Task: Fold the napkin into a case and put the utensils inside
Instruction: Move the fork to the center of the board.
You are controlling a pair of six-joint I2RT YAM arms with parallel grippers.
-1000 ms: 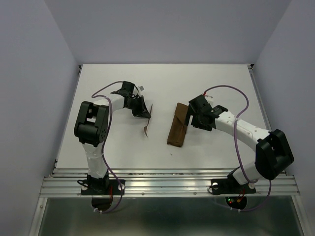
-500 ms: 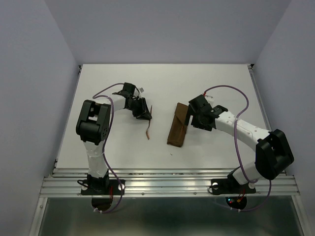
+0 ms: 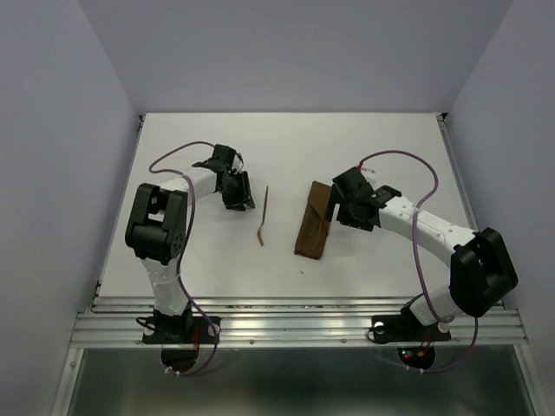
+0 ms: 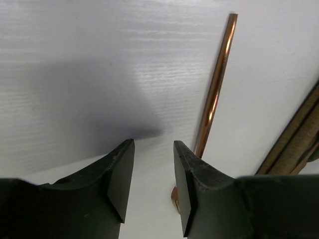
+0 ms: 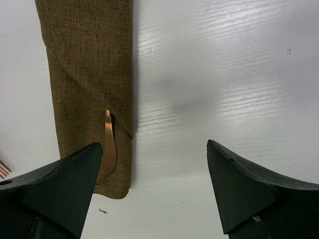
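The case (image 3: 313,220) is folded; one utensil (image 5: 108,142) is apparently tucked in.
A second utensil (image 3: 263,218) is seen loose at centre-left; the left gripper (image 4: 153,167) and right gripper (image 5: 154,144) are spread, empty.

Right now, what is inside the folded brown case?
One copper utensil tip shows through the slit of the case; the cloth covers its remaining length. The second utensil lies outside it.

overhead view down on whole table (image 3: 286,147), wrist views close above it, right one sharing the case (image 3: 314,221)
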